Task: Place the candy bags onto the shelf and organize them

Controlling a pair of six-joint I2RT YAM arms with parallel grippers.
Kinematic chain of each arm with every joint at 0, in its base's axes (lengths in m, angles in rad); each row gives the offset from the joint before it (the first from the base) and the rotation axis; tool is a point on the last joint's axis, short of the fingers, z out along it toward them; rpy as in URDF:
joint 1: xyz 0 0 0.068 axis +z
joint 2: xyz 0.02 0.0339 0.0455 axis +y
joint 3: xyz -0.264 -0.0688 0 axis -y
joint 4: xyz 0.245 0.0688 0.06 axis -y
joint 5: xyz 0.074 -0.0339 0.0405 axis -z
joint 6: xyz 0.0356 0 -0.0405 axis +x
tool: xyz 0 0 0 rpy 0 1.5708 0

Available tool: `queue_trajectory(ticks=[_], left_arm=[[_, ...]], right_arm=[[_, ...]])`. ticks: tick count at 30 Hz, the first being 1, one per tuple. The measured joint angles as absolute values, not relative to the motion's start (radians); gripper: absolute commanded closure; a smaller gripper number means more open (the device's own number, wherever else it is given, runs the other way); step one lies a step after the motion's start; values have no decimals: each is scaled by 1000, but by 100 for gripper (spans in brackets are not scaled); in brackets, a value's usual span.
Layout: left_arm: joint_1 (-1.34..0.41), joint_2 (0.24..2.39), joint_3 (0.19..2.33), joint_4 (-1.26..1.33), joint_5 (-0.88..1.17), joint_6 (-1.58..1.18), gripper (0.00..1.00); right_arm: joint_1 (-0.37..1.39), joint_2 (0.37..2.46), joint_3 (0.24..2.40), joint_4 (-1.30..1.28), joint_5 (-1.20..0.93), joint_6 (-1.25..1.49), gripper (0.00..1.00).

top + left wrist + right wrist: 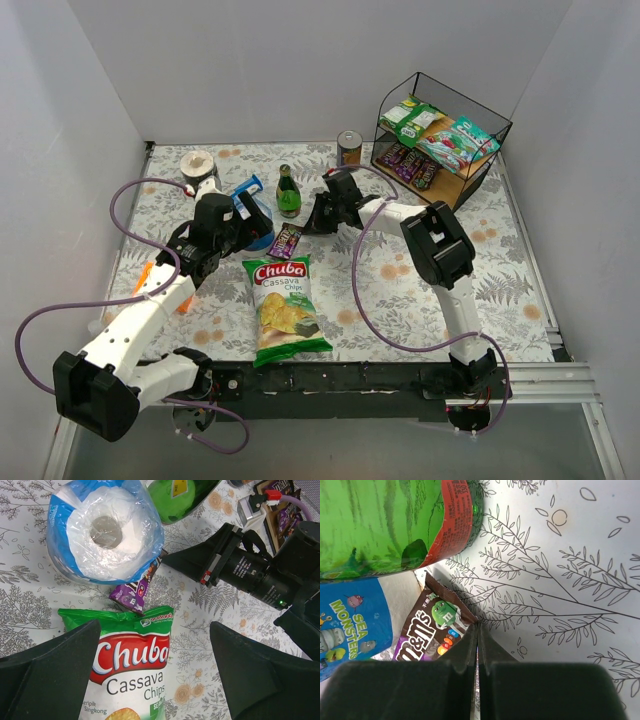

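Observation:
A narrow dark brown and purple M&M's candy bag (285,240) lies on the table between the toilet roll and the Chuba bag. My right gripper (318,216) is shut on its edge; the wrist view shows the bag (427,625) pinched at its corner between the closed jaws (478,630). It also shows in the left wrist view (135,591). My left gripper (154,647) is open and empty above the top of the Chuba bag (131,675). The shelf (440,140) at the back right holds green-and-white bags (412,120), a teal bag (458,143) and several dark ones (410,163).
A wrapped toilet roll (255,215) and a green bottle (288,192) stand right behind the held bag. A can (349,147) stands by the shelf, a white roll (197,165) at the back left, an orange packet (150,275) under my left arm. The blue Sea Monsters print (345,625) is on the toilet roll's wrapper.

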State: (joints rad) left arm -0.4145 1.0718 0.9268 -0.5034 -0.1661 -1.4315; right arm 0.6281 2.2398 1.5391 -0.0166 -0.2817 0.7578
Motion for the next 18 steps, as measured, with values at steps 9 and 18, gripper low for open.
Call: queue_trajectory(ticks=[9,18], left_arm=[[-414,1071,927,-519,-169,-1429,9],[-414,1071,927,-519,-169,-1429,8]], right_arm=[[629,2195,1479,1,-236,735,99],[641,2135,1422,-6,-176,658,55]])
